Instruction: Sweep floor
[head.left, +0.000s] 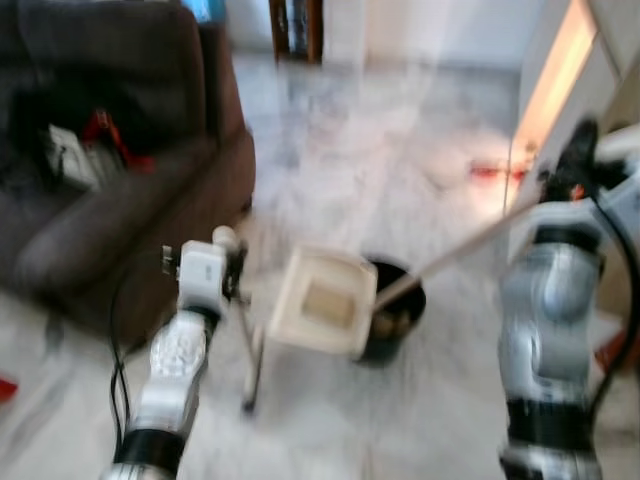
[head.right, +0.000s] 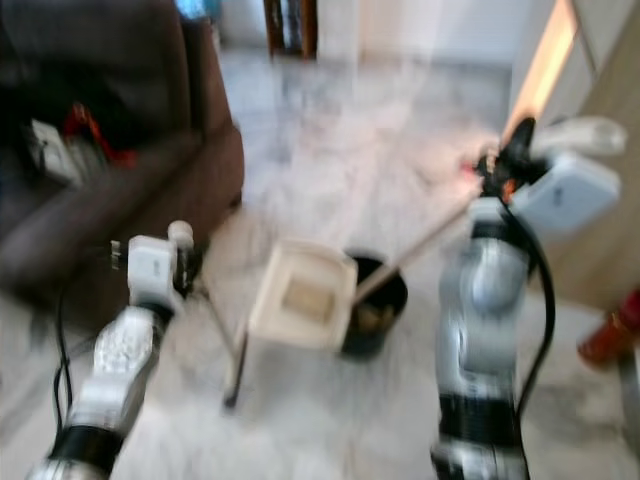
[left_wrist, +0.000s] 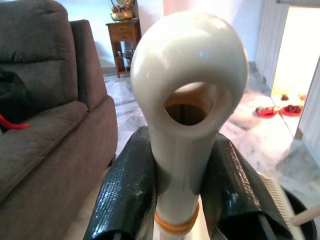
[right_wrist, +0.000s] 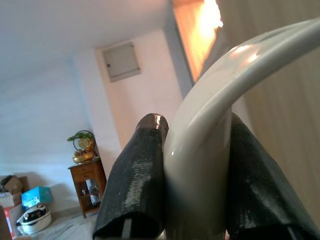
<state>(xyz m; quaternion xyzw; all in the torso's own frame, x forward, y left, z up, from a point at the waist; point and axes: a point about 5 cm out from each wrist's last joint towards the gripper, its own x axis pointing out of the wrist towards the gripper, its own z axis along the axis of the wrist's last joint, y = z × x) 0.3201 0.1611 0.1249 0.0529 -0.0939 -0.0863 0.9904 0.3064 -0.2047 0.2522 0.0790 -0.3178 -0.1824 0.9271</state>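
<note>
Both claws hold sweeping tools over the marble floor (head.left: 400, 150) beside the sofa (head.left: 110, 200).

The left claw (left_wrist: 180, 200) is clamped on the broom handle (left_wrist: 187, 100), with the cream dustpan (head.left: 322, 300) held up off the floor beside the dark bin. The right claw (right_wrist: 195, 195) is clamped on the dustpan handle (head.left: 470, 245), slanted down. The blurred head views give that layout; the wrist views show each grip and a wooden side table (left_wrist: 122, 37) behind.

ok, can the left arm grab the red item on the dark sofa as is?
Probably not: the left gripper is clamped on the broom handle, and the red item lies far back on the dark sofa.
</note>
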